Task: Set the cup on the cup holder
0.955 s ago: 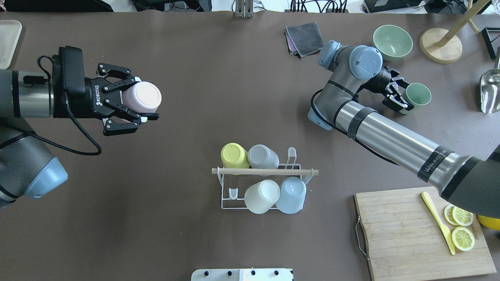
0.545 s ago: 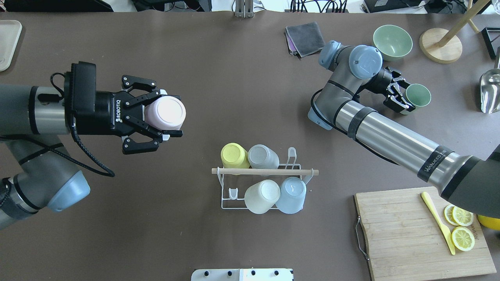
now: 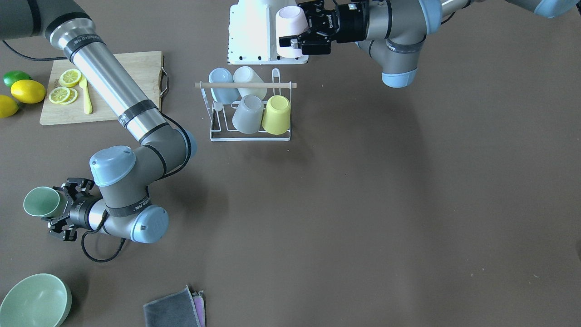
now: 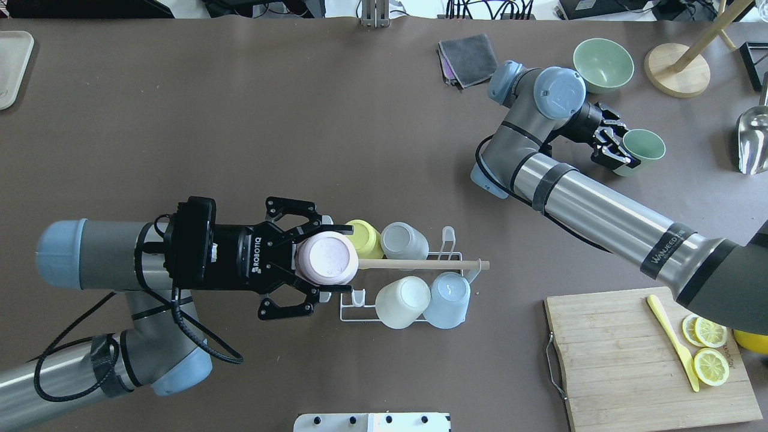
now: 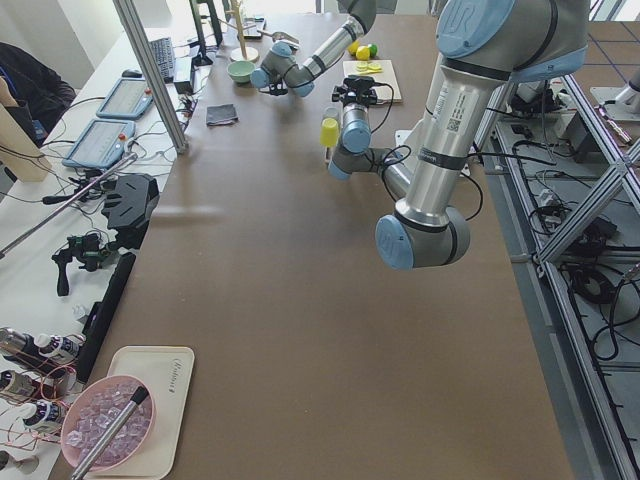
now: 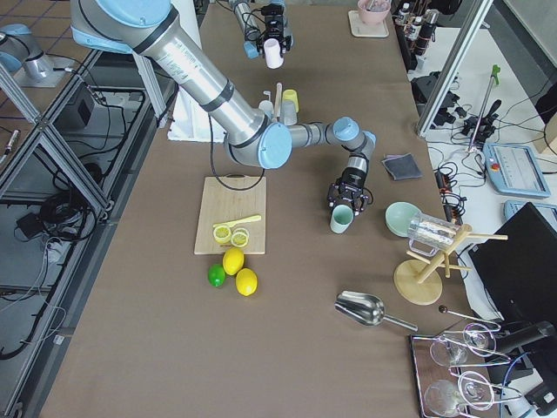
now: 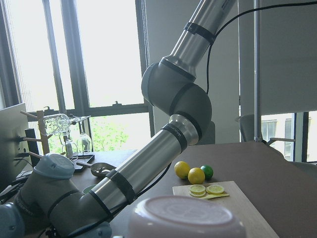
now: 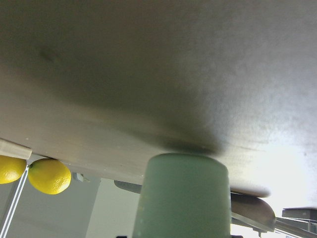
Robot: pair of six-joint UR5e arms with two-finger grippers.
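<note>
The left end effector [image 4: 336, 259] is clamped on a pink cup [image 4: 327, 259], pale, smooth and turned base-up, its round bottom facing the overhead camera. The cup hangs over the left end of the cup holder [image 4: 420, 264], a small white wire rack with upright prongs and a light wooden rod along its top, standing mid-worktop [image 4: 384, 120]. Four cups sit upside down on it: a yellow cup [image 4: 369, 237] and a grey cup [image 4: 405, 240] in the far row, a white cup [image 4: 401, 302] and a pale blue cup [image 4: 447, 299] in the near row. The pink cup covers the rod's left end and part of the yellow cup; whether its rim touches the wire cannot be told. The left wrist view shows only its base, cut off at the bottom edge. Farther right, the right end effector [image 4: 624, 149] grips an upright green cup [image 4: 645, 150].
</note>
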